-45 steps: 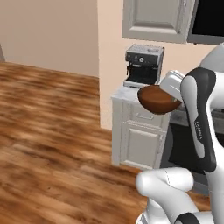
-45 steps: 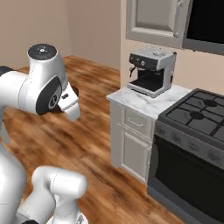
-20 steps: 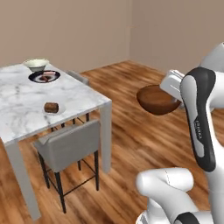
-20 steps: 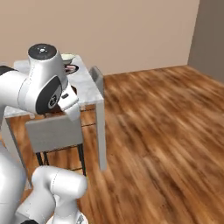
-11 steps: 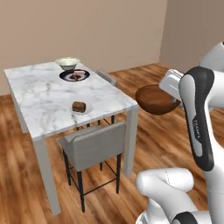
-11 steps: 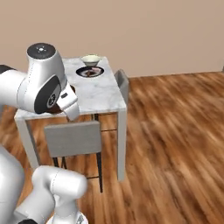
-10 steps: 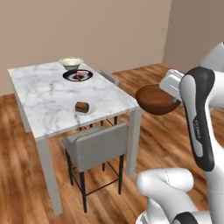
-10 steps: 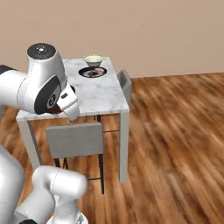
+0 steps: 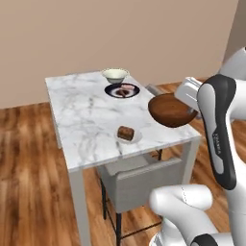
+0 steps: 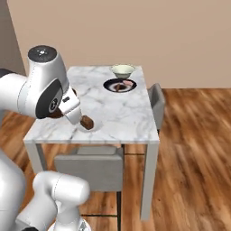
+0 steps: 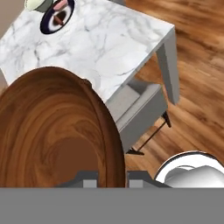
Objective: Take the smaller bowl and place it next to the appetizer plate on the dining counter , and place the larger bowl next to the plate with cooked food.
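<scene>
1. Two bowls are seen: the brown bowl (image 9: 170, 109) is gripped at its rim by the claw (image 11: 111, 177), held in the air beside the tabletop's (image 9: 86, 115) near corner.
2. The cream bowl (image 9: 115, 74) is set at the far edge, touching the dark plate (image 9: 122, 90).
3. The white plate (image 9: 128, 135) with its brown block is placed near the front edge, above a grey chair (image 9: 137, 180).

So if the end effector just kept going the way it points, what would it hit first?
Probably the marble counter edge, or the grey chair below it; depth is hard to judge. The brown bowl it holds would likely touch first.
</scene>
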Available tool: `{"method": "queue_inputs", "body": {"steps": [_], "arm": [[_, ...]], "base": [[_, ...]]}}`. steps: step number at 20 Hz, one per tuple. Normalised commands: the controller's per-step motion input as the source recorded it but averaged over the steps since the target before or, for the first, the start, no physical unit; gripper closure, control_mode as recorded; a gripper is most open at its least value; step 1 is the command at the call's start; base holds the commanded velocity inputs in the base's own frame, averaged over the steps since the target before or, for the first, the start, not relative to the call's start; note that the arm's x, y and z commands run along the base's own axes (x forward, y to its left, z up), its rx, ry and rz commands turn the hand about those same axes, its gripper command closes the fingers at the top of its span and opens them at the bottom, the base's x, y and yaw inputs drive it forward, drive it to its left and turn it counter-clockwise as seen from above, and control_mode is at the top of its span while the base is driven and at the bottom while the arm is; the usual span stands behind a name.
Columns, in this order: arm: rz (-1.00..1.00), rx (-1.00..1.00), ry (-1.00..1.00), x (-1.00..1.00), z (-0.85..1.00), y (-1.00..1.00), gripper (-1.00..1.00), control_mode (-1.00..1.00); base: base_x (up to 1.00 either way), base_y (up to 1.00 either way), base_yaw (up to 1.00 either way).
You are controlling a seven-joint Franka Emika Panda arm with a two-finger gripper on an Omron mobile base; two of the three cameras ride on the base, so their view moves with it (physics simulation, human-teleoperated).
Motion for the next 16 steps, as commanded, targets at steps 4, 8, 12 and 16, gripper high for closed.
{"method": "queue_inputs", "body": {"steps": [4, 8, 12, 16], "arm": [[0.0, 0.0, 0.0, 0.0, 0.0, 0.0, 1.0, 1.0], [0.0, 0.0, 0.0, 0.0, 0.0, 0.0, 1.0, 1.0], [0.0, 0.0, 0.0, 0.0, 0.0, 0.0, 1.0, 1.0], [0.0, 0.0, 0.0, 0.0, 0.0, 0.0, 1.0, 1.0]], "base": [[0.87, -0.11, 0.1], [0.91, -0.2, 0.07], [0.9, -0.16, 0.14], [0.84, -0.11, 0.25]]}}
